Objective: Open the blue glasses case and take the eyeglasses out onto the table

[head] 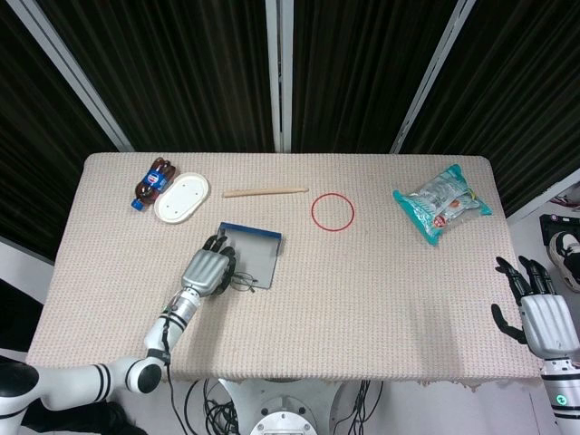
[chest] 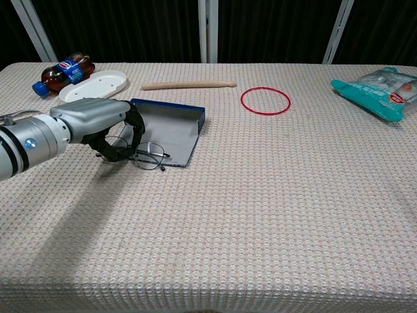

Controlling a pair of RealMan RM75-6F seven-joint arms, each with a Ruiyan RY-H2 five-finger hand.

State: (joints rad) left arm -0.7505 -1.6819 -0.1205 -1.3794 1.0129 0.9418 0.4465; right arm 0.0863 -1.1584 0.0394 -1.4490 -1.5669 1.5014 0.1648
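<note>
Beige table (head: pixel 362 272), open blue glasses case (chest: pixel 166 126), left robot hand (chest: pixel 104 125) fingers curled around eyeglasses (chest: pixel 146 155), right robot hand (head: pixel 544 317) spread.

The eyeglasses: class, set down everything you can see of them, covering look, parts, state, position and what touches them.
The eyeglasses have round lenses in a thin dark wire frame, with slim temples. They lie at the near edge of the opened blue glasses case, partly on its grey lining and partly over the woven tablecloth. The left hand curls its dark fingers around their left end, covering the lens on that side; the other lens shows clear. They are not lifted.
</note>
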